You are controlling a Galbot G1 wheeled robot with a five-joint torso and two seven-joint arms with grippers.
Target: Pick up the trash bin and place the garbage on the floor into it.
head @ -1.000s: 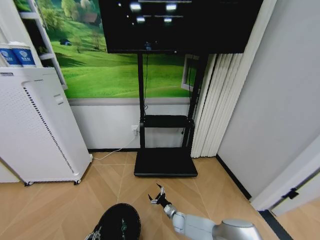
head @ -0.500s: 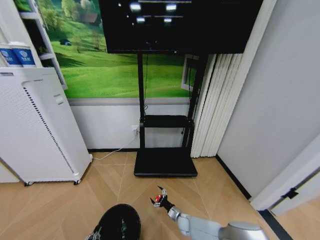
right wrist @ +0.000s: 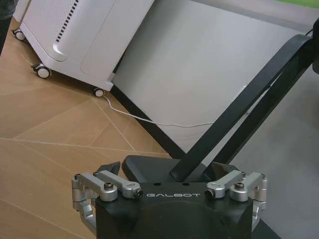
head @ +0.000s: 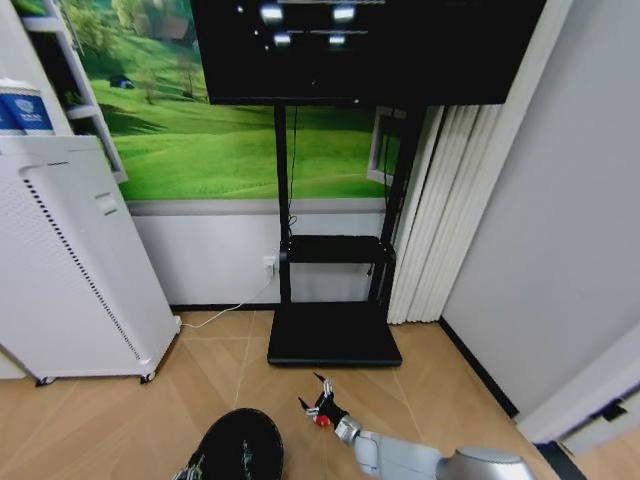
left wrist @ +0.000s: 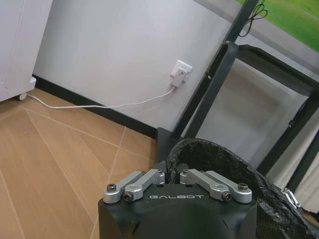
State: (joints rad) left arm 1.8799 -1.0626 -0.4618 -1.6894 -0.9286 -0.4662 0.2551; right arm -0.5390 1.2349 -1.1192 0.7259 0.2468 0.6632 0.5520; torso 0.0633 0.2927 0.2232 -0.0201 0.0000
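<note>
Floorboards run across the lower head view, where one trash bin [head: 240, 447], round, black and dark inside, sits at the bottom edge with its lower part cut off. The left gripper [left wrist: 172, 178] is clamped on the bin's rim, its fingers narrowed against the mesh wall (the left wrist view shows the links drawn in close), and only a dark sliver of it shows beside the bin in the head view. The right gripper [head: 322, 405] hovers low over the floor just right of the bin, fingers spread wide with a small red bit beside them, too small to identify. One black TV stand [head: 333, 335] stands behind, one white cabinet [head: 70, 270] to the left, cut off by the frame, and one white cable [left wrist: 99, 104] trails to a wall socket [left wrist: 180, 72].
</note>
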